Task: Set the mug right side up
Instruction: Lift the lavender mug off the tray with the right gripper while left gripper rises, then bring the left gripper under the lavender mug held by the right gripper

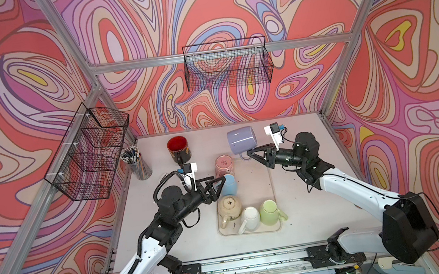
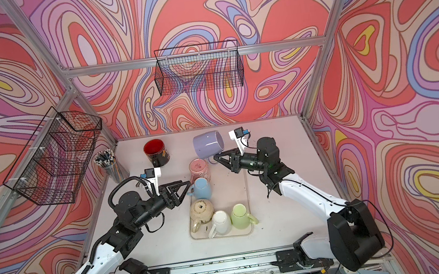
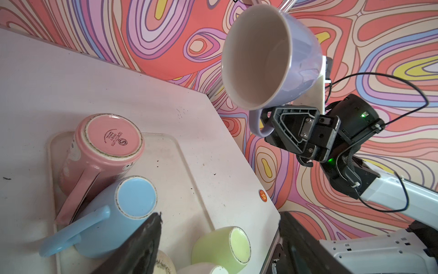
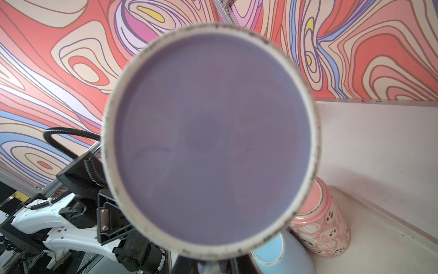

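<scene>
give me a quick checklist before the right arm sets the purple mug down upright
1. Right gripper shut on the handle of the purple mug: ok.
2. Purple mug off the table and the tray: ok, held in the air.
3. Purple mug upright: not ok, tipped on its side, mouth towards the left arm.
4. Left gripper clear of the purple mug: ok, open, down by the blue mug.
5. Bare landing spot: ok, free table beside the red mug.
6. Grip firm enough for the turn: cannot tell.
</scene>
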